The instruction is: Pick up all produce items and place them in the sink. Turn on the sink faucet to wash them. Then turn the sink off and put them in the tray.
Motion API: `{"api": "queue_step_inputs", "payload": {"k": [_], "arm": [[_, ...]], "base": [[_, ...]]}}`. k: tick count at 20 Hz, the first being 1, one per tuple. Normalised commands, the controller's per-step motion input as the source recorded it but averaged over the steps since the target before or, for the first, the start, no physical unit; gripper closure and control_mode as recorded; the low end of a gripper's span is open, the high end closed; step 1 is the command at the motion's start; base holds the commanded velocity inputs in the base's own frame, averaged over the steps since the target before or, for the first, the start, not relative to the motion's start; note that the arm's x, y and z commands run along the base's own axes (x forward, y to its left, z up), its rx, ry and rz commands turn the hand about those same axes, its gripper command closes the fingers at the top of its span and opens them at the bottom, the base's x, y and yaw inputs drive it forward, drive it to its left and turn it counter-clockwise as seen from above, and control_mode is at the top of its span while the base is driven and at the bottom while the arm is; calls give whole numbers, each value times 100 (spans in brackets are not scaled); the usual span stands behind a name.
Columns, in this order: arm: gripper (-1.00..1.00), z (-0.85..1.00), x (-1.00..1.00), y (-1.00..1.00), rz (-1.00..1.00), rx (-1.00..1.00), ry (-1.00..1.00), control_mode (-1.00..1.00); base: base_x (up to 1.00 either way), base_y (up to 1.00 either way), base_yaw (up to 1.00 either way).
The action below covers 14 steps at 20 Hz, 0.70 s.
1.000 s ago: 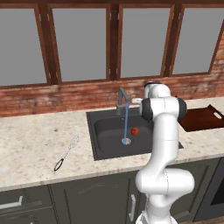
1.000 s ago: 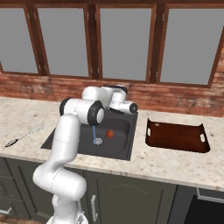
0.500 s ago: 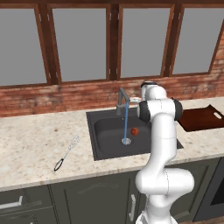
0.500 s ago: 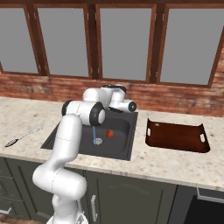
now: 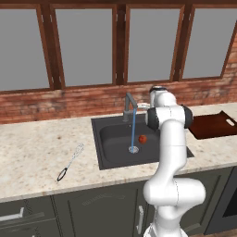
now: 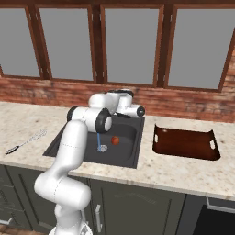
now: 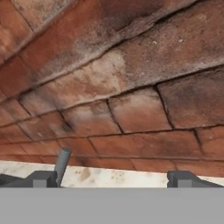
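A wire whisk lies on the speckled stone counter left of the matte black sink; the reddish-brown tray sits to the right. Water runs from the angular grey faucet beside the round red-orange fruit in the basin. Gripper faces rough brick wall, jaws spread, grasping nothing.

The white arm rises upright from its base, elbow bent forward, with the wrist level. The gripper is spread wide and empty, its fingers at 8 and 4 o'clock in the hand view.
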Motion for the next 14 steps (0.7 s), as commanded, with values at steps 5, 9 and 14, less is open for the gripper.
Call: {"api": "queue_step_inputs", "payload": {"k": [5,9,14], "arm": [[-100,0,0,51,0,0,0,-100],[-100,3,0,67,0,0,0,-100],[-100,3,1,66,0,0,0,-100]], "base": [[0,0,0],[0,0,0],[0,0,0]]}}
